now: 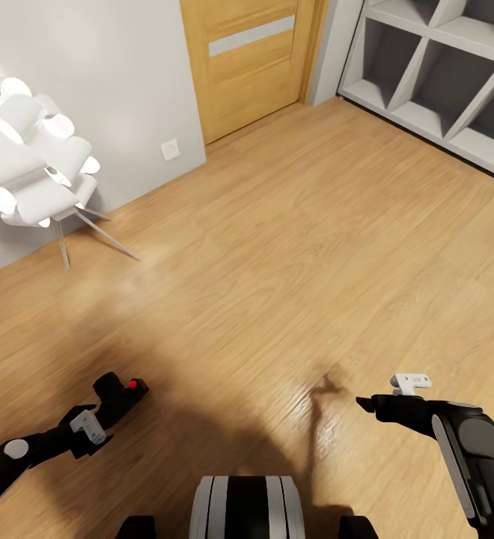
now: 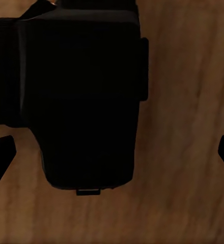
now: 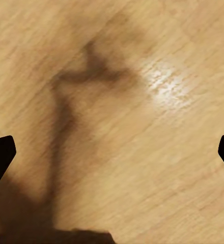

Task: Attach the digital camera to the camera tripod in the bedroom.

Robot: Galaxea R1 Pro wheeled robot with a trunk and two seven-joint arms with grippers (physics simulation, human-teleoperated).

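Note:
The digital camera [image 1: 120, 394], black with a red button on top, rides at the end of my left arm, low at the left of the head view and above the plank floor. My left gripper [image 1: 103, 414] is open over it. In the left wrist view the camera's dark body [image 2: 84, 96] looms close, with the finger tips [image 2: 1, 157] at the picture's sides. My right gripper [image 1: 365, 405] hangs open over bare floor at the lower right, its fingertips [image 3: 0, 155] wide apart with nothing between them. The camera tripod is out of view.
A white petal lamp [image 1: 30, 165] on thin metal legs stands against the grey wall at the left. A wooden door [image 1: 251, 60] is ahead, and a grey cube shelf [image 1: 441, 75] at the far right. Light wood floor [image 1: 292, 247] stretches between them.

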